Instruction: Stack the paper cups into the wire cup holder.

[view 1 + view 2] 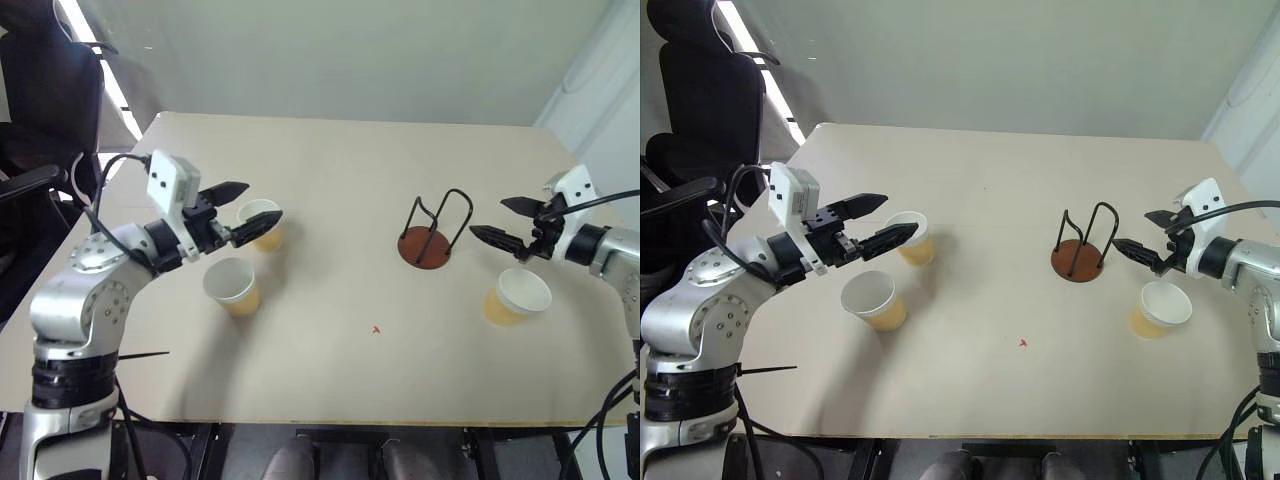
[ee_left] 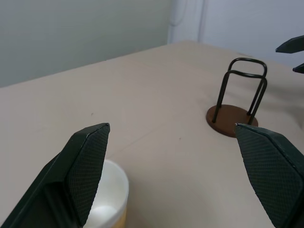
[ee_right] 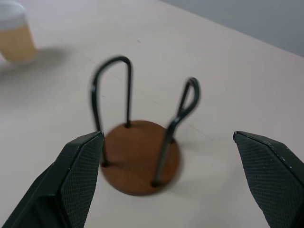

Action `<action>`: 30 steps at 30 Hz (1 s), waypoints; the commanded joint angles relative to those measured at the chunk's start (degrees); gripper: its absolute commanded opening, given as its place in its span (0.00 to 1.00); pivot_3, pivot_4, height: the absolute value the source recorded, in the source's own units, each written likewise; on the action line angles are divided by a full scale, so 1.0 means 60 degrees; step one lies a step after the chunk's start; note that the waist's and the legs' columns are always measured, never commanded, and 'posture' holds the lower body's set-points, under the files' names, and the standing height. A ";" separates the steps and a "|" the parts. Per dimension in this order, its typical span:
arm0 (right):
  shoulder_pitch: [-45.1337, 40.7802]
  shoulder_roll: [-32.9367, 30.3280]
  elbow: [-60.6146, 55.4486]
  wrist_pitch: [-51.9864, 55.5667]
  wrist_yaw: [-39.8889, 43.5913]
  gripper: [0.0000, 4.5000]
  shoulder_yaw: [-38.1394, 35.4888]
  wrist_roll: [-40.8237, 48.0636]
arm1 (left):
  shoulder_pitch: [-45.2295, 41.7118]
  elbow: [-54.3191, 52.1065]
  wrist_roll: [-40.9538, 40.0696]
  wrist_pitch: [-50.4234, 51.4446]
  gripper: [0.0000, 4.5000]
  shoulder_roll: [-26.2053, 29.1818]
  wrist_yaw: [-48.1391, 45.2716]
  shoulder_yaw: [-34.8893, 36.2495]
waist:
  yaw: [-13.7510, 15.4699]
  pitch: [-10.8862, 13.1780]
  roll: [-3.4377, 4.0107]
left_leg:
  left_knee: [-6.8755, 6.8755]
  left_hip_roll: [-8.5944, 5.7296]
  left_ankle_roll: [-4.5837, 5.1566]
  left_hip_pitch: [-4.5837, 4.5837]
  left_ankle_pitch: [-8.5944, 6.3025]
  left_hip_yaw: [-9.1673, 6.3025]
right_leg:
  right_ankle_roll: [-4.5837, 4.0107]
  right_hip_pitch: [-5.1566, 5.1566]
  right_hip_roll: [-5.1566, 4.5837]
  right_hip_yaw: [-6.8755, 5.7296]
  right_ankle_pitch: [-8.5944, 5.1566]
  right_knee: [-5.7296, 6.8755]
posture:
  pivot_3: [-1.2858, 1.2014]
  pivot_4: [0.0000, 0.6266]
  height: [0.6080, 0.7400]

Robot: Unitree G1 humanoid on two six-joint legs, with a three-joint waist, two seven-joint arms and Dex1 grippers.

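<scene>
Both pincers stand wide apart and hold nothing. On the left, the pincer (image 1: 243, 213) hangs above the table (image 1: 330, 180) with one paper cup (image 1: 263, 224) just beyond and under its tips, and a second cup (image 1: 233, 287) below and nearer the robot. Opposite, the right pincer (image 1: 502, 222) faces the wire holder (image 1: 434, 232), which stands empty just ahead of its tips; a third cup (image 1: 518, 297) sits below that pincer, near its wrist.

For the step in hand, picking up a first cup, the left pincer looks best placed. It would do well to sink until its fingers straddle the far cup's wall below the rolled rim, then close gently, since thin paper probably dents easily. Keeping the cup upright should help it drop between the wire loops. The right pincer should stay out of the holder's way.
</scene>
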 commanded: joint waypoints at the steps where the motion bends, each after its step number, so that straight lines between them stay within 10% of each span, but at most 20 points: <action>1: 0.0089 -0.0316 -0.0600 0.0340 -0.0023 0.99 -0.0639 0.0423 | -0.0381 0.0170 0.0100 -0.0224 1.00 0.0093 -0.0338 -0.0120 | -0.0005 0.0000 0.0000 | 0.0000 0.0000 0.0000 0.0001 0.0000 0.0002 | 0.0000 0.0000 0.0000 0.0002 0.0000 0.0001 | 0.52 0.24 1.00; 30: -0.0677 -0.0600 0.0518 0.0682 0.0118 0.99 0.1066 -0.0505 | -0.1519 0.0906 0.0613 -0.0379 1.00 0.0773 -0.3157 -0.1400 | -0.0026 0.0000 0.0000 | 0.0000 0.0008 0.0000 -0.0004 0.0001 0.0026 | 0.0002 -0.0046 0.0020 0.0060 0.0000 0.0000 | 0.52 0.24 1.00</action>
